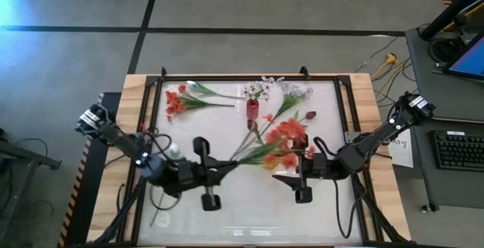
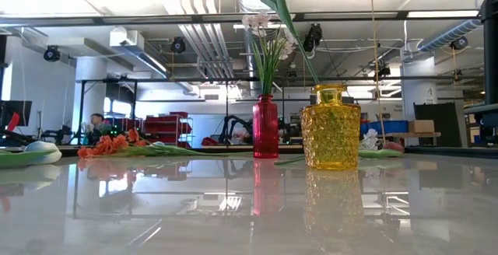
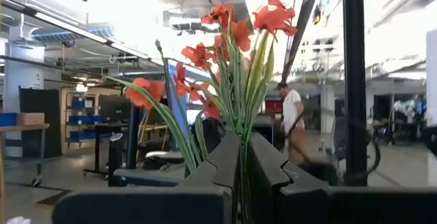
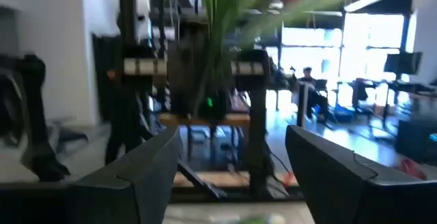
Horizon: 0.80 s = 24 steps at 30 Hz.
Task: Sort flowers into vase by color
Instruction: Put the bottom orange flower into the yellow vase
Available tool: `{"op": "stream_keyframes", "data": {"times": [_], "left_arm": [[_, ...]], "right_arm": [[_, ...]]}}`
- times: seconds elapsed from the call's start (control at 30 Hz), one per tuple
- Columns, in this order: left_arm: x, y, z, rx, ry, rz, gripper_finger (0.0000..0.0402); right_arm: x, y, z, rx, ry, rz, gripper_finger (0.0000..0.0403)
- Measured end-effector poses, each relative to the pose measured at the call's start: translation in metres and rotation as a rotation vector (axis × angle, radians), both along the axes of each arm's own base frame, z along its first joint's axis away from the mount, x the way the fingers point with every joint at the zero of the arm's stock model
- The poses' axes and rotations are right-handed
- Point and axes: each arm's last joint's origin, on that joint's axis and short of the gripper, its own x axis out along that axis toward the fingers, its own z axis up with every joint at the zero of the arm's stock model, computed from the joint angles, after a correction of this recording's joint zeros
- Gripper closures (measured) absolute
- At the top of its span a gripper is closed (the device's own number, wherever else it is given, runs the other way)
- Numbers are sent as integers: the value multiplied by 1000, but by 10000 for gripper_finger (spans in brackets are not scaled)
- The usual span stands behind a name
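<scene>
**Left wrist view: pincer clamped on orange spray**

Left pincer grips the green stems of the red-orange blossom cluster, lifted above the tabletop. Right pincer faces it, fingers spread wide, empty. Beyond stands the slim red glass vase.

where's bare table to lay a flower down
The front strip of the table, nearer than both claws, is bare. Crowded: the back, with loose orange flowers, the red vase and the orange bunch in the left claw.
</scene>
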Motion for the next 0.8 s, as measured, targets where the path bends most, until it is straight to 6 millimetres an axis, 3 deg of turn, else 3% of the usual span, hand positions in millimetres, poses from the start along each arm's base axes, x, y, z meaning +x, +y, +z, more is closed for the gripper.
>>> {"op": "stream_keyframes", "data": {"times": [0.33,0.8], "left_arm": [[53,-13,-13,51,36,69,401],[61,-19,-20,80,28,18,402]], "right_arm": [[17,1,15,-8,-51,53,96],[36,7,32,12,-74,-30,113]]}}
